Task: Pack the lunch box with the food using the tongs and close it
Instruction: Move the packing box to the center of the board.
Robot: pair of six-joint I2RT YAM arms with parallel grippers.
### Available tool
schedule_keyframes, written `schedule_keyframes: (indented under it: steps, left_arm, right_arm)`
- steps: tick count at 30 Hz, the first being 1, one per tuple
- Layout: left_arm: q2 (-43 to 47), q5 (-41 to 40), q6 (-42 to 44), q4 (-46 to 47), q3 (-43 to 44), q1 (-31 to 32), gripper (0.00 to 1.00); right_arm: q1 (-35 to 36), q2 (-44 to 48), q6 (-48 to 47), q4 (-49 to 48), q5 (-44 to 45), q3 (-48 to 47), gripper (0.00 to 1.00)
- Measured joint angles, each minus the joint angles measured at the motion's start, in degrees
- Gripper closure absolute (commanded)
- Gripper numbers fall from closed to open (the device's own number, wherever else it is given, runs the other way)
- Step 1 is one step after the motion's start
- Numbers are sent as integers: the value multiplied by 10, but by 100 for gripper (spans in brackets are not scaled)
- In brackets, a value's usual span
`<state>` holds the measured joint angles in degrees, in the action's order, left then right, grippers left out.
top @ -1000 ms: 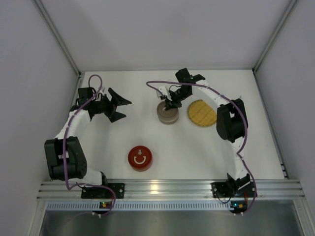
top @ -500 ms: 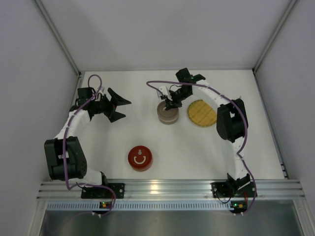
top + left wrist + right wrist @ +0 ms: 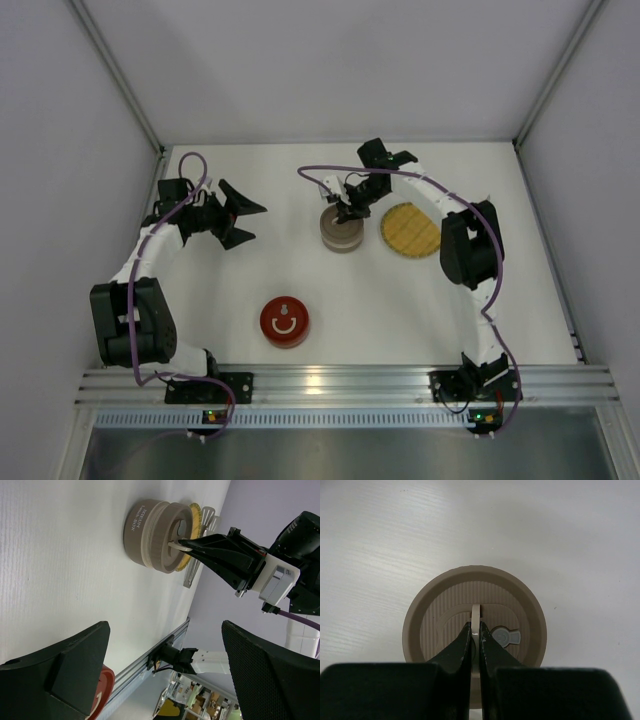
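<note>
1. The round beige plastic lunch box (image 3: 341,232) sits on the white worktop (image 3: 400,320). It is in the far half, about midway between the left and right edges.
2. Its ribbed lid (image 3: 445,615) is on top, so the box is closed.
3. A thin cream tab (image 3: 476,611) stands up from the middle of the lid. A small grey-blue mark (image 3: 506,637) sits just beside the tab.
4. The right claw (image 3: 475,627) reaches down over the lunch box. Its two black fingers are pressed together and pinch the tab.
5. The left claw (image 3: 250,224) is near the far left corner of the worktop, well apart from the lunch box. Its fingers are spread wide and hold nothing. It points toward the box.
6. A round yellow woven plate (image 3: 411,230) lies flat just beside the lunch box, on the side toward the right edge.
7. In the left wrist view, slim silver metal tongs (image 3: 190,577) lie on the worktop next to the plate and the lunch box. From above, the right arm hides them.
8. A round red disc with a white smile mark (image 3: 285,322) lies near the front edge, left of the middle, well apart from the box.
</note>
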<state>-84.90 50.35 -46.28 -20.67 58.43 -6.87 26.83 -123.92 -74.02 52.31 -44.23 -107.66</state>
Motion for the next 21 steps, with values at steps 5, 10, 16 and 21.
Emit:
schedule_keyframes:
  steps: [5,10,16,21]
  left_arm:
    - [0,0,0,0,-3,0,2]
    - [0,0,-1,1,-10,0,2]
    - [0,0,-1,1,-10,0,2]
    - [0,0,-1,1,-10,0,2]
  right_arm:
    - [-1,0,0,0,0,0,100]
    - [-4,0,0,0,0,0,100]
    - [-4,0,-2,0,0,2,100]
    - [-4,0,-7,2,0,8,100]
